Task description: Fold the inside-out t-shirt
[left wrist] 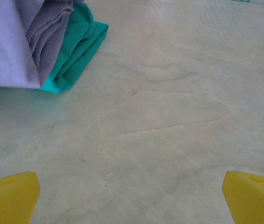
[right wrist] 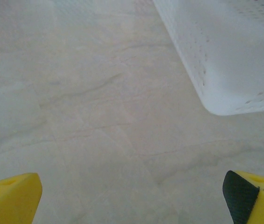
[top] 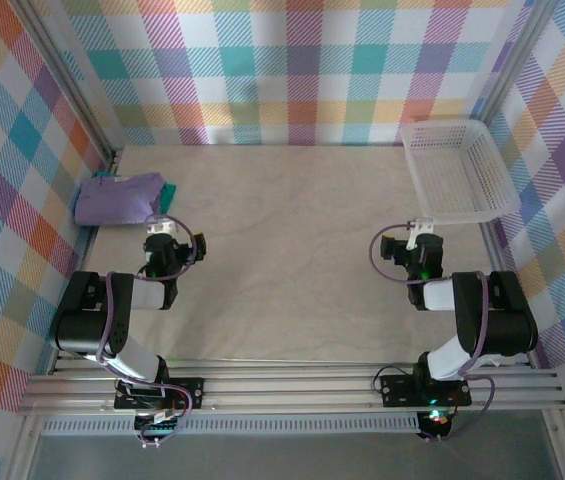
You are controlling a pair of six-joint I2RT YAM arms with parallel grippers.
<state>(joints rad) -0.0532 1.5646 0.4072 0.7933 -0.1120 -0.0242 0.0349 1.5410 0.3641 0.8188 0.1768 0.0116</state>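
**A:** Where was the t-shirt?

**B:** The t-shirt point(top: 117, 198) sat bunched in a folded heap at the bench's point(top: 292, 250) far-left edge, close to the plaid wall point(top: 22, 180). A teal garment point(top: 167, 190) lay under it, sticking out along its right side.

**A:** Pincers?

**B:** The left pincer point(top: 162, 232) hung just short of the heap's near-right corner, jaws spread wide and holding nothing. From the left wrist, only bare bench lay between the yellow fingertips point(left wrist: 10, 196), with the stacked fabric edges up at top left. The right pincer point(top: 420, 228) was also wide open and empty, well apart from the shirt and near the front corner of the white basket point(top: 457, 170).

**A:** Room to work?

**B:** The whole middle of the bench between the arms was bare. The tight spots were the left wall beside the shirt and the basket in the far-right corner.
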